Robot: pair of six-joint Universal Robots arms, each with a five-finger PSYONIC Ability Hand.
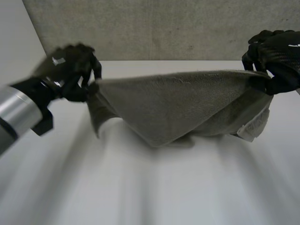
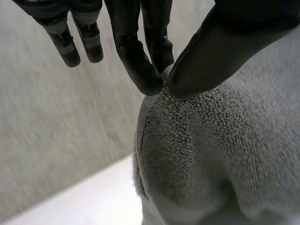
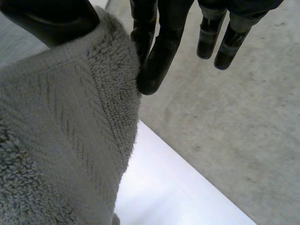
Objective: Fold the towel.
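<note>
Near: bare white counter [image 1: 150,187], nothing on it this side of the cloth.

Middle: grey towel [image 1: 183,105] hangs between the two hands. Its top edge is stretched fairly taut and its belly sags to a point that seems to hang clear of the counter. A pale underside or hem shows low on the right side.

Left robot hand [image 1: 70,70]: at the towel's left top corner, pinching it between thumb and one fingertip [image 2: 140,70]; other fingers straight and clear of the cloth.

Right robot hand [image 1: 274,56]: at the right top corner, also grasping, with the terry edge nipped between thumb and a finger [image 3: 157,61].

Far: grey wall [image 1: 154,28] behind the counter's back edge.

Step, as I judge it: the whole towel lifted, being spread out in the air between the hands. The next move calls for both hands to travel together, raising the towel higher, still held. Uneven travel would probably skew the towel.
</note>
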